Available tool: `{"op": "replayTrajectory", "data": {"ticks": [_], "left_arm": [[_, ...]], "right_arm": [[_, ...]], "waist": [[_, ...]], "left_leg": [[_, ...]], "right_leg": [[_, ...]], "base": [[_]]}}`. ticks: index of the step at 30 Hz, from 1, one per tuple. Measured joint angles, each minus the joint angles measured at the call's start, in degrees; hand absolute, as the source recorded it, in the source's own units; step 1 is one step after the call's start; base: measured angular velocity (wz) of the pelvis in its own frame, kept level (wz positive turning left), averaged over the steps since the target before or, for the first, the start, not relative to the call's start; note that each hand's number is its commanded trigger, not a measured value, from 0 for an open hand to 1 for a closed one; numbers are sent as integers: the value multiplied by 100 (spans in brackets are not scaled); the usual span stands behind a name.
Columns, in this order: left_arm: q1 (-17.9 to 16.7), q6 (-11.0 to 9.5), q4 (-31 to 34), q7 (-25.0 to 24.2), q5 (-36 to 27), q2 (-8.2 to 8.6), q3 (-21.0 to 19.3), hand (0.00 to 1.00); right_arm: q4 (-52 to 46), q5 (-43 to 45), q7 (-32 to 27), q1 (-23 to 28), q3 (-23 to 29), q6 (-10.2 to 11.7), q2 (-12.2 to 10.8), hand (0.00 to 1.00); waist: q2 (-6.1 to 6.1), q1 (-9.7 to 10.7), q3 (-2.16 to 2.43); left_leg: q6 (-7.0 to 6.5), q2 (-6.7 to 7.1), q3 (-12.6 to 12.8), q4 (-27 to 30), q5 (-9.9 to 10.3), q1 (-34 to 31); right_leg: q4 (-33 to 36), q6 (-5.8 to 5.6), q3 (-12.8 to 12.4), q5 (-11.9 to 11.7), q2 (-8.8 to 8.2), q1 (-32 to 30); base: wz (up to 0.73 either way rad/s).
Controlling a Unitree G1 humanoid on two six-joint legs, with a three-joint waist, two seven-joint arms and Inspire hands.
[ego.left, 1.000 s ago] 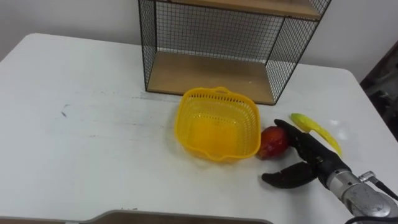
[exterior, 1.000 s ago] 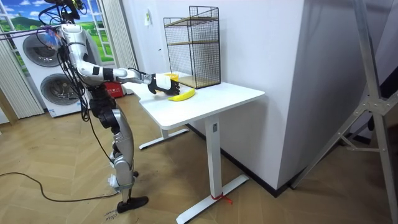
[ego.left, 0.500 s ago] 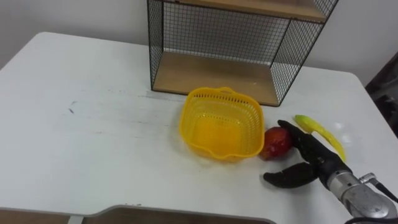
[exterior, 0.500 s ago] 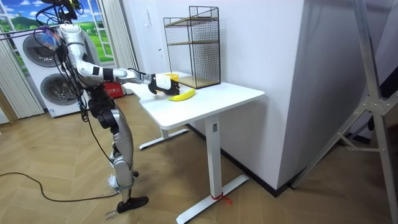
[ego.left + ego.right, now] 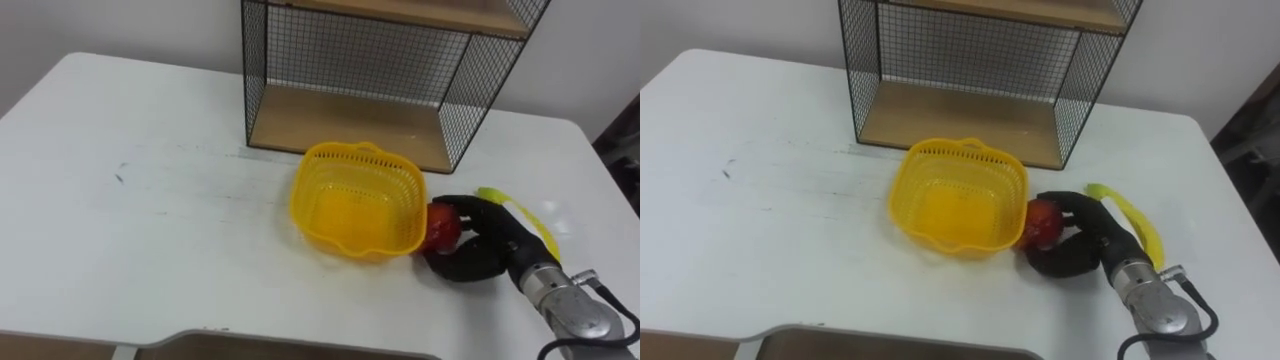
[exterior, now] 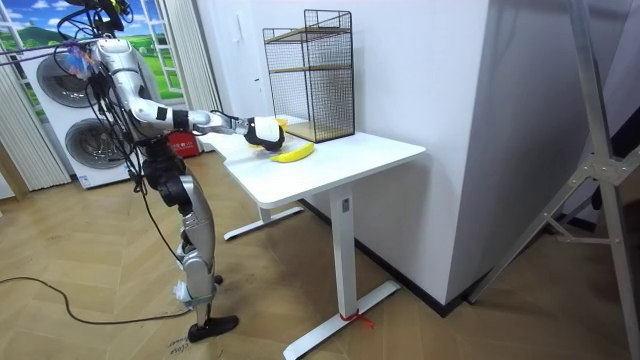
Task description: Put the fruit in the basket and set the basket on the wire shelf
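The robot stands at the near edge of a white table. At the far side, right of centre, stands a black wire shelf with wooden boards. Just in front of it sits a yellow plastic basket of open lattice, with nothing in it. The right hand lies on the table right of the basket, its dark fingers and thumb curled round a red round fruit that touches the basket's right wall. A yellow banana lies beside the hand, further right.

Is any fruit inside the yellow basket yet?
No, the basket holds nothing; the red fruit sits outside it, gripped by the right robot hand.
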State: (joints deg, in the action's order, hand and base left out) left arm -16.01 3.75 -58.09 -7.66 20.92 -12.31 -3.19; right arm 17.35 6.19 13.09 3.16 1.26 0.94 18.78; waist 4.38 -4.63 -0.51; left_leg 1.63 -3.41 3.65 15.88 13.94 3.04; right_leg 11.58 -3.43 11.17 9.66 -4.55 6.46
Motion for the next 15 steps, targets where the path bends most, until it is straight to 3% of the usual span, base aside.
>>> {"op": "replayTrajectory", "data": {"ticks": [4,15], "left_arm": [[-1,2,18,5,0,-2,-1,0],[38,4,79,6,-2,-6,1,0]], "right_arm": [[1,-33,2,0,0,33,-19,100],[29,-241,10,15,-4,33,-59,100]], "waist": [[-68,34,26],[-66,130,48]], "left_leg": [[0,3,0,5,-1,-9],[0,7,5,-22,-1,29]], "right_leg": [[-31,2,0,2,0,4],[-97,1,-5,2,4,51]], "base": [[0],[0]]}}
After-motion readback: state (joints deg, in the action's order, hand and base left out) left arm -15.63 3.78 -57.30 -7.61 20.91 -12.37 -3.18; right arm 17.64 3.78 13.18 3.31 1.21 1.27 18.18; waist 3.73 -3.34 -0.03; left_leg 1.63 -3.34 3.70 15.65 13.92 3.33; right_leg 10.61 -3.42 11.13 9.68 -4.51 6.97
